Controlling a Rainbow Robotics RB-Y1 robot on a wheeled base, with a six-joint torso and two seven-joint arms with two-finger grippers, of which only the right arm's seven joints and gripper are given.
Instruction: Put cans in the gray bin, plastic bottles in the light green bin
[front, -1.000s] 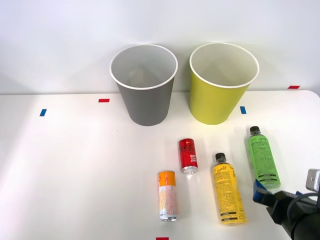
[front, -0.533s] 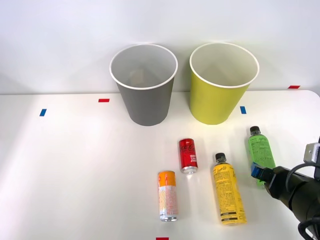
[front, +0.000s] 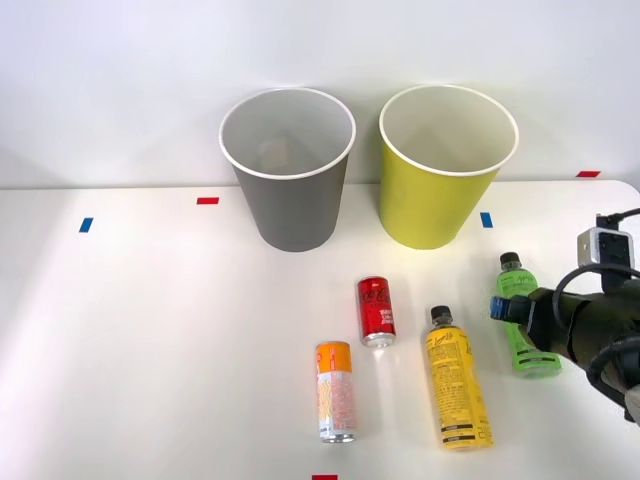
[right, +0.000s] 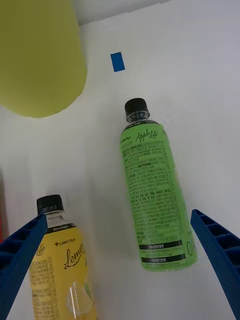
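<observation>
white desk. claw spread wide above green bottle, nothing held. approach step; next: lower, clench, carry to light green bin.

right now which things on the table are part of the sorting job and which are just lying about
Part of the job:
red can
orange-topped can
green bottle
yellow bottle
gray bin
light green bin

Just lying about:
blue tape marks
red tape marks

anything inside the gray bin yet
No; the gray bin shows bare white inner wall. Its floor is hidden by the near rim. Both cans lie on the table.
</observation>
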